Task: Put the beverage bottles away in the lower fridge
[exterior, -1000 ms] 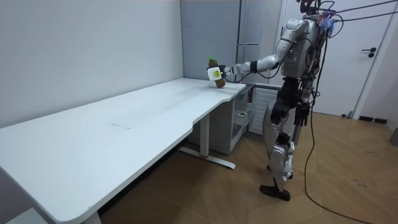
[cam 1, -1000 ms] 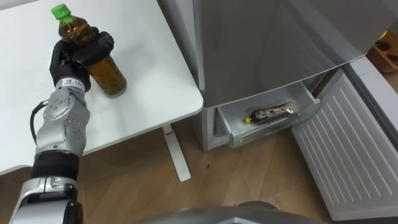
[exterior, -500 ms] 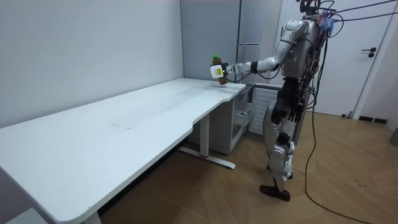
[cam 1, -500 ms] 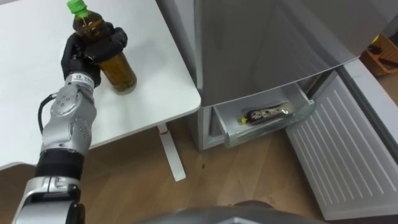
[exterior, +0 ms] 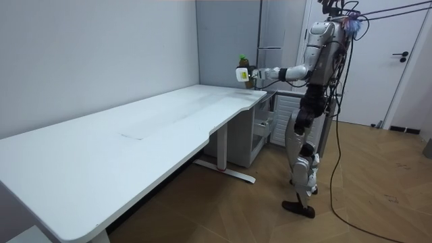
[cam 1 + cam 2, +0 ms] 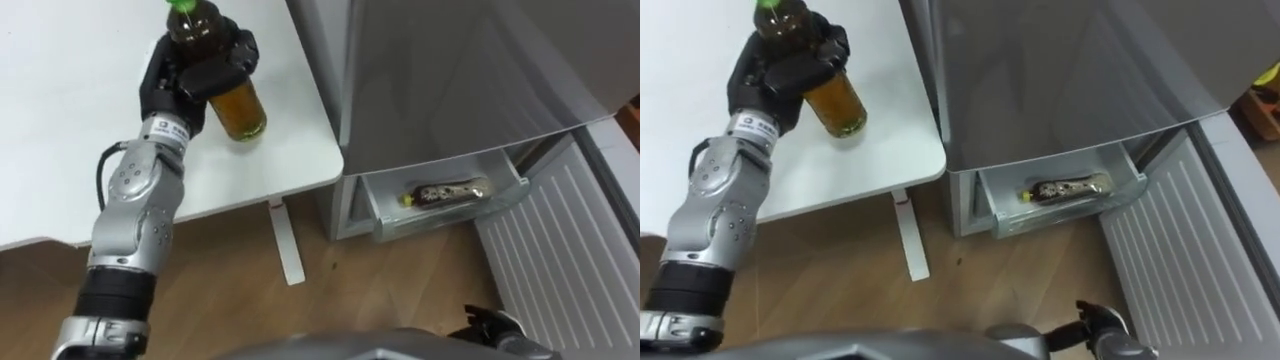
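My left hand (image 6: pixel 190 72) (image 6: pixel 780 75) is shut on a bottle of amber tea (image 6: pixel 230 100) (image 6: pixel 836 103) with a green cap, holding it lifted above the right end of the white table (image 6: pixel 70 120). In the room view the bottle (image 5: pixel 244 71) hangs at chest height near the table's corner. The fridge's lower drawer (image 6: pixel 445 205) (image 6: pixel 1065 205) stands pulled out, and a dark bottle (image 6: pixel 445 190) (image 6: pixel 1065 187) lies on its side inside it. My right hand (image 6: pixel 490 328) (image 6: pixel 1102 335) shows low at the bottom edge, with its fingers open and nothing in them.
The grey fridge body (image 6: pixel 450 70) rises right of the table. Its open white door (image 6: pixel 560 250) stands at the far right. A white table leg (image 6: pixel 283 245) stands on the wooden floor. In the room view I stand to the right of the table, in front of the fridge (image 5: pixel 270 27).
My left hand has lifted the tea bottle off the table and carried it right, toward the fridge. The head camera has shifted, and my right hand has come into view.
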Robot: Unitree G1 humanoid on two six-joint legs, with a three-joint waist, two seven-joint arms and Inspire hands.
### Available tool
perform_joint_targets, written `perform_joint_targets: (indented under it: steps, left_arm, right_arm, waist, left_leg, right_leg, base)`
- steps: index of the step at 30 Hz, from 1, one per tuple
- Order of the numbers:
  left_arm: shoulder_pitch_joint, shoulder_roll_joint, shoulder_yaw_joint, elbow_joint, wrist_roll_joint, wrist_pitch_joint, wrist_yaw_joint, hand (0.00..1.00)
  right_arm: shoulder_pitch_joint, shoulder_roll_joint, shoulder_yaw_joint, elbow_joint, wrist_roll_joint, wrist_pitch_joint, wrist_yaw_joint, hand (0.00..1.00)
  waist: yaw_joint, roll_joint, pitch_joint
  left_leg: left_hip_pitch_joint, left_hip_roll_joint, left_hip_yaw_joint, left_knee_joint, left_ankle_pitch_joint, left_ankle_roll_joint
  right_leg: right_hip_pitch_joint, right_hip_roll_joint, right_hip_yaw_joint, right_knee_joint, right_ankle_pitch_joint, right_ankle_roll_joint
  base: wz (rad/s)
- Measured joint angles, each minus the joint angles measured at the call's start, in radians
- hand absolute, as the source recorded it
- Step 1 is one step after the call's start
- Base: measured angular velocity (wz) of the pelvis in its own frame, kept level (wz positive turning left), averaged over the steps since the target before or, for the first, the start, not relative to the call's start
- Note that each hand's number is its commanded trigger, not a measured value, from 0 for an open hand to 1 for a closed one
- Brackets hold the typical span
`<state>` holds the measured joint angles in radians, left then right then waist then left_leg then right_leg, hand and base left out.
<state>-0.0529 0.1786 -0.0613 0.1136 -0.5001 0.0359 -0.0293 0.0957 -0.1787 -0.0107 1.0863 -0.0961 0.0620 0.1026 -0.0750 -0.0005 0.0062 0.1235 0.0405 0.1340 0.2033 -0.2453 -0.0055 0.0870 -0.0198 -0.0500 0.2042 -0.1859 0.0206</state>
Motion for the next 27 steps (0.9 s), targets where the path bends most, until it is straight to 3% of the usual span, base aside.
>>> perform_joint_targets:
  steps: [5, 10, 17, 27]
  left_arm:
    - [0.077, -0.001, -0.026, -0.073, -0.067, 0.0, -0.028, 1.0]
    - [0.117, -0.002, -0.08, -0.076, -0.077, -0.002, -0.089, 1.0]
    - [0.163, -0.006, -0.105, -0.076, -0.096, 0.01, -0.154, 1.0]
    - [0.175, -0.01, -0.143, -0.076, -0.198, 0.013, -0.239, 1.0]
  right_arm:
    - [-0.04, 0.018, 0.063, -0.032, 0.024, -0.012, 0.019, 0.0]
    - [-0.075, 0.057, 0.111, -0.033, 0.095, -0.041, 0.054, 0.0]
    - [-0.107, 0.074, 0.19, -0.044, 0.133, -0.04, 0.083, 0.0]
    - [-0.105, 0.069, 0.252, -0.194, 0.113, -0.037, 0.194, 0.0]
  waist:
    - [0.008, -0.011, -0.002]
    - [0.03, -0.02, -0.0019]
    - [0.056, -0.03, 0.0004]
    - [0.08, -0.041, 0.0001]
  left_leg:
    - [-0.021, -0.002, -0.018, 0.015, 0.002, -0.001]
    - [-0.028, -0.009, -0.057, 0.033, 0.002, -0.001]
    - [-0.059, -0.019, -0.117, 0.063, 0.003, 0.0]
    - [-0.063, -0.023, -0.122, 0.066, 0.003, 0.001]
  right_leg:
    - [0.002, -0.007, -0.035, 0.0, 0.001, -0.001]
    - [0.03, -0.013, -0.081, -0.02, 0.001, -0.002]
    - [0.034, -0.024, -0.144, -0.02, -0.002, -0.001]
    - [0.039, -0.028, -0.148, -0.019, -0.004, 0.001]
  base:
    - [0.12]
    - [0.25]
    - [0.27]
    - [0.02]
